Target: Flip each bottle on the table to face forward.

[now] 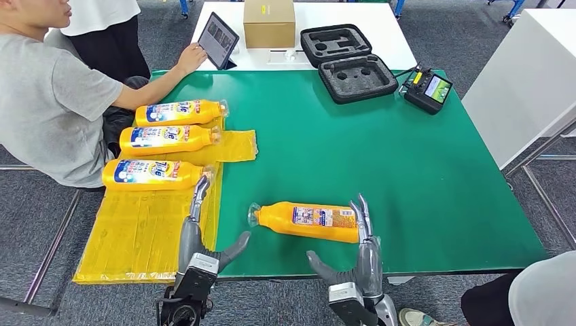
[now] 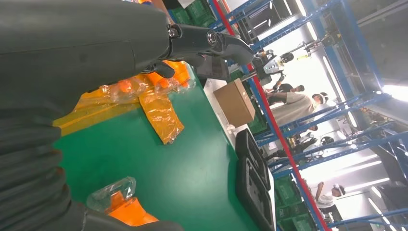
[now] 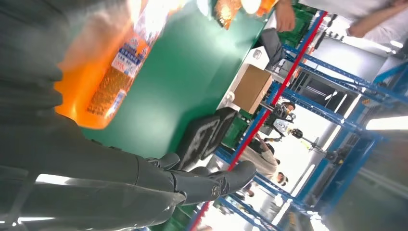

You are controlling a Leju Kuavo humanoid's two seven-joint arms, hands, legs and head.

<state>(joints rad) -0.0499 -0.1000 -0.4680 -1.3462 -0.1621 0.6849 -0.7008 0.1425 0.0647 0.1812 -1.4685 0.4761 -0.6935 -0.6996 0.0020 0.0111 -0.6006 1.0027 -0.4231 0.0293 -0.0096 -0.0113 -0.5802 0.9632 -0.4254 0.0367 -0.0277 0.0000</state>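
An orange bottle (image 1: 309, 221) lies on its side on the green table (image 1: 380, 149) near the front edge, small-print label up, cap (image 1: 254, 214) pointing left. My right hand (image 1: 356, 255) is open, its fingers (image 1: 362, 216) raised along the bottle's base; I cannot tell whether they touch it. My left hand (image 1: 204, 238) is open beside the cap end, apart from it, fingers pointing at the nearest of three bottles (image 1: 155, 174) lying label-up on yellow plastic (image 1: 139, 231). The left wrist view catches the cap (image 2: 111, 192); the right wrist view shows the bottle's label (image 3: 113, 72).
A person in grey sits at the table's left edge, one hand on a tablet (image 1: 218, 39). Along the back are a cardboard box (image 1: 269, 22), an open black foam case (image 1: 348, 62) and a controller (image 1: 426, 89). Another person's knee (image 1: 543, 292) is at front right.
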